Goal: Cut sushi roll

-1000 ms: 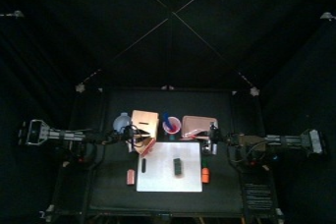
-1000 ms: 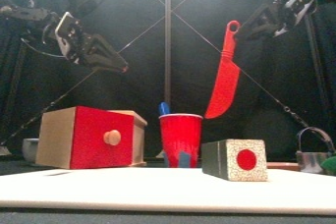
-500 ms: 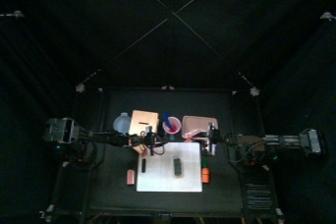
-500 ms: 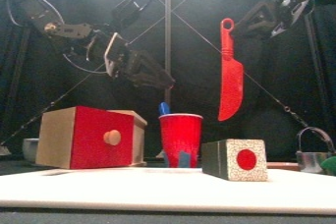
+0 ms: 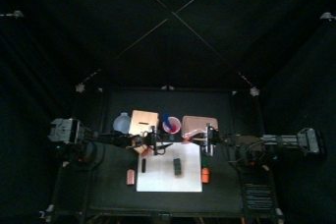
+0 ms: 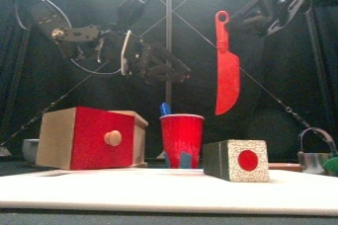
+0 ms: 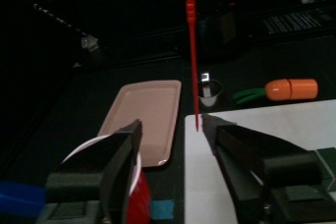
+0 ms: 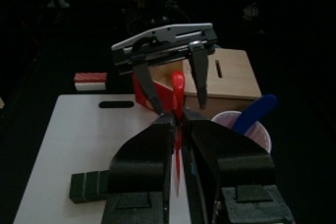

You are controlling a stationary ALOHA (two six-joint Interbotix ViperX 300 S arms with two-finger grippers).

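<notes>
L arm has swung in toward the middle w/ its left end effector (image 6: 169,68) now spread wide apart, nothing in it, close beside the red knife (image 6: 224,63). A sec ago it sat further out to the side, jaws narrower. Right end effector (image 8: 179,159) is clamped on the knife handle, blade hanging tip-down; knife has gone from tilted to near upright.

Sushi roll (image 5: 176,166) lies on the white board (image 5: 160,169), uncut, well below both arms. Red box (image 6: 90,137), red cup (image 6: 183,140) and small block (image 6: 238,160) stand on the surface.

Prob. a handover or regrip of the knife next; cutting not yet begun.
</notes>
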